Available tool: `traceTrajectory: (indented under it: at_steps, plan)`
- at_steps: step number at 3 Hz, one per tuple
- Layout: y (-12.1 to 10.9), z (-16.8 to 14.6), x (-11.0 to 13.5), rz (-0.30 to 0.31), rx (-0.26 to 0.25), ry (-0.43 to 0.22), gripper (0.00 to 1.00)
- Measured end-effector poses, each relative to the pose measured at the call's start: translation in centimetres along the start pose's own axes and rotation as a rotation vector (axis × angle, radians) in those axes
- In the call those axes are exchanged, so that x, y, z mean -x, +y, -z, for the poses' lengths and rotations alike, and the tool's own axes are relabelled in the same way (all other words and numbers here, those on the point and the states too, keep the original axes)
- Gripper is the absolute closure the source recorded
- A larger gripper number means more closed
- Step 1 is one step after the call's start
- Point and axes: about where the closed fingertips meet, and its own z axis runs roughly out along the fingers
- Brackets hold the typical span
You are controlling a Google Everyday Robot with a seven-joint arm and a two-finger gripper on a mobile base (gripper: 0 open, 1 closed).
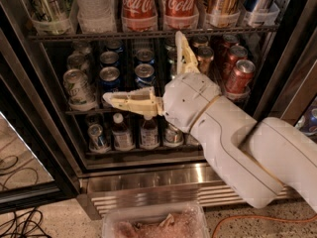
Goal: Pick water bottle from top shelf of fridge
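Observation:
The water bottle [95, 5] stands on the top shelf [99, 34] of the fridge [148, 175], second from the left in a clear bin; its cap is out of view above. My gripper [143, 66] is open and empty, with the fingers spread wide. One finger [130, 101] points left in front of the middle rack's cans. The other finger [182, 53] points up, its tip at the top shelf's front edge under the Coca-Cola bottles. The gripper is below and to the right of the water bottle.
Two red Coca-Cola bottles [138, 6] stand right of the water bottle, a green bottle [47, 6] left of it. Cans [109, 76] fill the middle rack, small white-capped bottles [121, 133] and cans the lowest. The open glass door [22, 148] is at left. A plastic tub [153, 222] and cables [20, 222] lie on the floor.

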Motion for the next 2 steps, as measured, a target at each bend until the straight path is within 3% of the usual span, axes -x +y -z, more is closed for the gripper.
traceTrajectory:
  at_steps: [2]
  plan:
    - [0.1, -2.9, 1.2, 0.036, 0.044, -0.051, 0.00]
